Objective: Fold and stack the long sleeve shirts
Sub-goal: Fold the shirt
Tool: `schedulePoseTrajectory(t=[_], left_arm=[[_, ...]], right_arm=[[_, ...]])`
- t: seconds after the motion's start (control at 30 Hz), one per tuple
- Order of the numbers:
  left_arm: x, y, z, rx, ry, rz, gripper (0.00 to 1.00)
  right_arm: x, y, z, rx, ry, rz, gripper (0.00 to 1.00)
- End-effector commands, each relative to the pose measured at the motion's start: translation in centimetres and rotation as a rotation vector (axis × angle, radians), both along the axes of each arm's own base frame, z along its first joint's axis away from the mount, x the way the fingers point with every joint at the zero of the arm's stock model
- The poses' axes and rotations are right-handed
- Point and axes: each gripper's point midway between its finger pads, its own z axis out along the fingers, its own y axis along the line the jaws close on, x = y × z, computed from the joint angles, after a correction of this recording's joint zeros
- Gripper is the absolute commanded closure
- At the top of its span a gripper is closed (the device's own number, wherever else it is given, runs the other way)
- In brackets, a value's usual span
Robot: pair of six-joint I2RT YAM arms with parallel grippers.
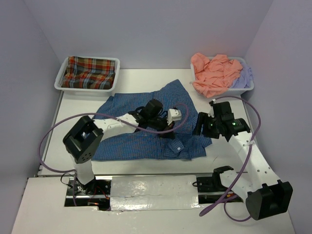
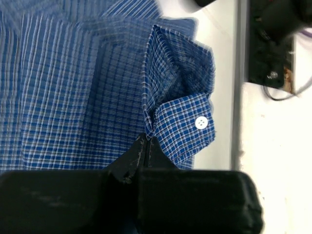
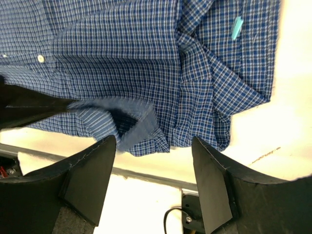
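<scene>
Nearest my left wrist lens, the left end effector (image 2: 146, 145) is pinched shut on the blue shirt (image 1: 124, 146) at its cuff (image 2: 183, 126). I judge that grip is there to carry the sleeve inward for a fold. Under everything, the bench (image 1: 73, 105) carries the blue shirt spread roughly flat in the middle, where both arms can reach it. Beyond the blue shirt's far left corner, the left tray (image 1: 61, 84) holds the plaid shirt (image 1: 90, 73). Beyond its far right corner, the right tray (image 1: 249, 87) holds the salmon shirt (image 1: 212, 73) bunched against the lavender shirt (image 1: 245, 73); both look unfolded to me. At the blue shirt's right edge the right end effector (image 3: 153, 168) hangs with jaws wide apart, gripping nothing, probably placed to catch the rumpled hem. The cuff stands lifted off the blue shirt's near right corner, its white button (image 2: 201, 123) facing up.
</scene>
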Motion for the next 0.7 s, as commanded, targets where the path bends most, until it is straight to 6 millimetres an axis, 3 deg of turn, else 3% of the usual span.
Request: schedulePoseTrajectory(t=[0.0,0.17,0.27,0.33,0.37,0.47,0.63,0.67], left_arm=[[3.8,-0.5,-0.1,-0.062,0.097,0.133,1.00],[6.2,0.0,-0.9,-0.084,0.117,0.214,0.98],[6.8,0.0,-1.2,-0.095,0.102,0.243,0.93],[7.1,-0.1,-1.4,-0.097,0.106,0.249,0.81],[7.2,-0.3,-1.3,-0.099,0.110,0.250,0.69],[7.6,-0.1,-2.2,-0.066,0.127,0.276,0.52],[8.8,1.1,-2.9,0.000,0.074,0.348,0.40],[9.5,1.5,-2.6,0.012,0.045,0.383,0.32]], right_arm=[[2.3,-0.1,3.0,0.001,-0.127,-0.019,0.30],[2.5,-0.3,2.6,-0.014,-0.148,-0.021,0.33],[2.5,0.0,1.4,-0.001,-0.128,-0.011,0.42],[2.7,0.8,1.0,0.030,-0.128,0.008,0.51],[2.7,0.9,0.2,0.038,-0.112,0.009,0.54],[2.9,1.9,-0.6,0.061,-0.107,0.031,0.61],[3.3,4.2,-1.5,0.081,-0.100,0.080,0.65],[3.4,4.6,-1.6,0.084,-0.101,0.090,0.66]])
